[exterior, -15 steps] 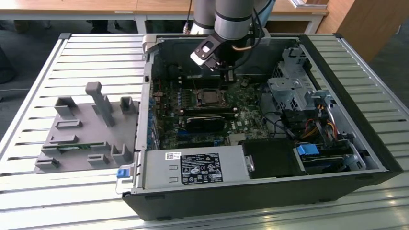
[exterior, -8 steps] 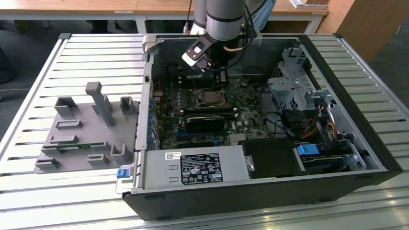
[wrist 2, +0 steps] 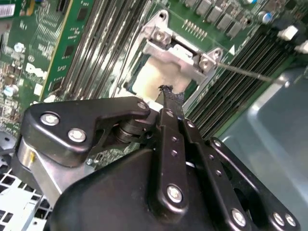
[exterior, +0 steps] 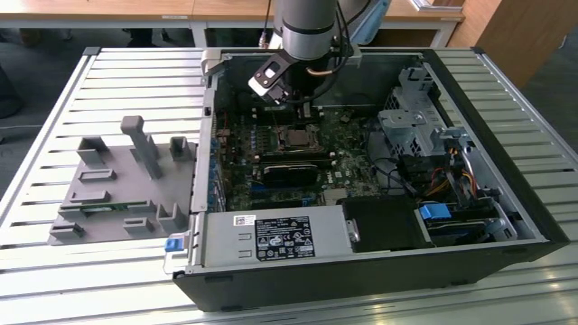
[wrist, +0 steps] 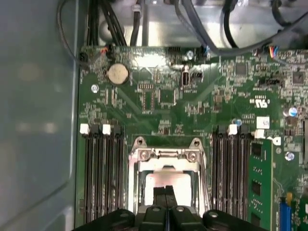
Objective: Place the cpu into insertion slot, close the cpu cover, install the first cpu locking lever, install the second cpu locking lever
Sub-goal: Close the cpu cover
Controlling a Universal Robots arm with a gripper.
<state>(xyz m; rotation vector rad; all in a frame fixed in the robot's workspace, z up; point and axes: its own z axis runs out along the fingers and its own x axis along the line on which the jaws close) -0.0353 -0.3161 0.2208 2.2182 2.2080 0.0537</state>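
Hovering over the cpu cover [wrist: 166, 162], the gripper [wrist: 166, 191] is pinched closed, empty. The cpu [wrist: 185, 185] sits under that cover.

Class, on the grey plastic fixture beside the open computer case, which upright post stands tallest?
The narrow post at the grey fixture's middle: it tops the squat block nearest the black computer case and the wide block on the exterior view's left.
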